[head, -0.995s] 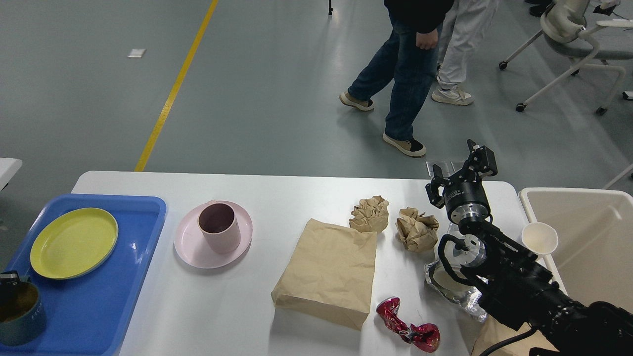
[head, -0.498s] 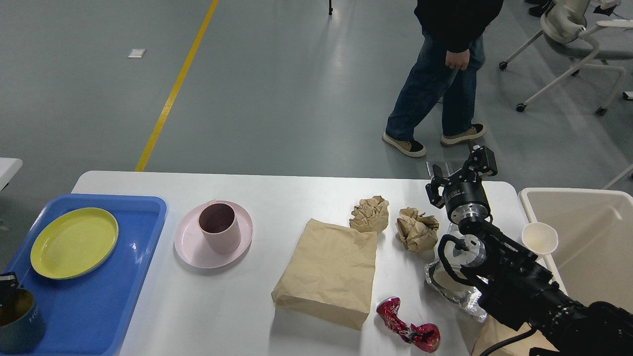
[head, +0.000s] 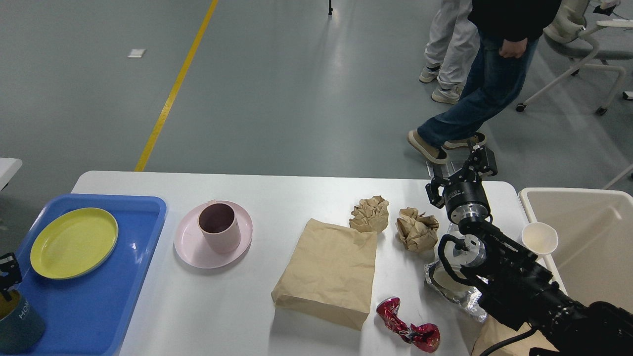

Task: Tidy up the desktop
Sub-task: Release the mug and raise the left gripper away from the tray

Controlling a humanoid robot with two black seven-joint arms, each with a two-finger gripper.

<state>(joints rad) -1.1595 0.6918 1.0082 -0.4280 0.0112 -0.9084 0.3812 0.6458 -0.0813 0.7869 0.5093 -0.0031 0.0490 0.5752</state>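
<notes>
The white desktop (head: pixel 296 188) holds a pink cup (head: pixel 219 227) on a pink plate (head: pixel 193 257), a flat brown paper bag (head: pixel 329 272), two crumpled brown paper balls (head: pixel 370 213) (head: pixel 417 229), a red foil wrapper (head: pixel 408 327) and a silver foil wrapper (head: pixel 452 292). My right gripper (head: pixel 461 168) is open and empty, raised over the far right edge. Only a black tip of my left gripper (head: pixel 9 269) shows at the left edge. It sits just above a dark teal cup (head: pixel 17 324) in the blue tray (head: pixel 143 212).
A yellow plate (head: pixel 74 242) lies in the tray. A white paper cup (head: pixel 539 238) stands at the rim of the beige bin (head: pixel 593 232) right of the table. Two people (head: pixel 484 89) walk on the floor behind, near a wheeled chair (head: pixel 578 44).
The teal cup has shifted left and down toward the frame edge, and the left gripper tip has risen above it. The person in jeans behind walked to the right. My right arm has not moved.
</notes>
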